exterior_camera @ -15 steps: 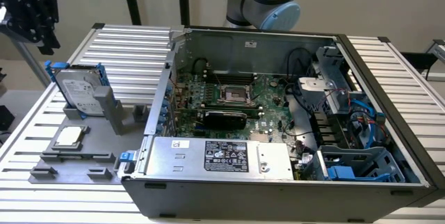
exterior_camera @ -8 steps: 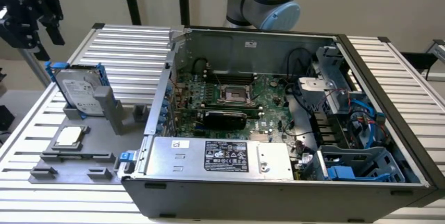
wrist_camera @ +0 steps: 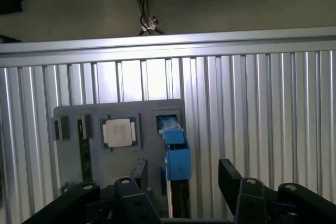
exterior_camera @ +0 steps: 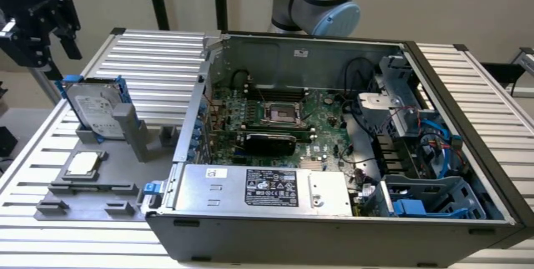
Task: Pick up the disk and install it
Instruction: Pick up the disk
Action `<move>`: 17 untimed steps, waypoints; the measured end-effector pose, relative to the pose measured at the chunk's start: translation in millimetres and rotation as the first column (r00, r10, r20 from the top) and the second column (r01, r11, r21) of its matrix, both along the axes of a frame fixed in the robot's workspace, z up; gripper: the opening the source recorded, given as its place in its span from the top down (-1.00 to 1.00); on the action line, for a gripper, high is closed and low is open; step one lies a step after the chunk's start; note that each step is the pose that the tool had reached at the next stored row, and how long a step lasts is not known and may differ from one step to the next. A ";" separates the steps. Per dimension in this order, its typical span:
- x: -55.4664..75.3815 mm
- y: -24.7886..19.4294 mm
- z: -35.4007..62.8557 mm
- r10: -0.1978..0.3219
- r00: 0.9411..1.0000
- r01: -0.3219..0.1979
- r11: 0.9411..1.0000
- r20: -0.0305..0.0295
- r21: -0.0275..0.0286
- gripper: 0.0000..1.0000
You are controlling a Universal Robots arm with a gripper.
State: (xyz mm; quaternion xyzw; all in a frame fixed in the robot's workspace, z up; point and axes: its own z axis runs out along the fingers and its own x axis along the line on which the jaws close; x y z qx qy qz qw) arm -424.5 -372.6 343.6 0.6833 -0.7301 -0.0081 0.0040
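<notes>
Hovering above the disk [wrist_camera: 175,153] — standing on edge in its grey stand [wrist_camera: 105,166] — the gripper [wrist_camera: 184,179] holds its fingers [wrist_camera: 229,174] spread wide, empty, the disk's thin top edge lined up between them.

Honestly nothing here is actually readable: the black label [exterior_camera: 271,187] on the power supply [exterior_camera: 200,189] has white print and logo-type marks I can't make out, same deal with the small white sticker [exterior_camera: 217,172] beside it, the white label [exterior_camera: 90,103] on the disk [exterior_camera: 99,119], and the pale sticker [exterior_camera: 298,50] on the case [exterior_camera: 250,53].
</notes>
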 end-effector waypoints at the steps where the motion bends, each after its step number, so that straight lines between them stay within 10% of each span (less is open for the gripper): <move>1: 0.0 0.0 -1.8 0.000 1.000 0.000 1.000 0.000 0.000 -0.31; 17: 0.0 0.0 -30.9 0.000 1.000 0.000 1.000 0.000 0.000 -0.31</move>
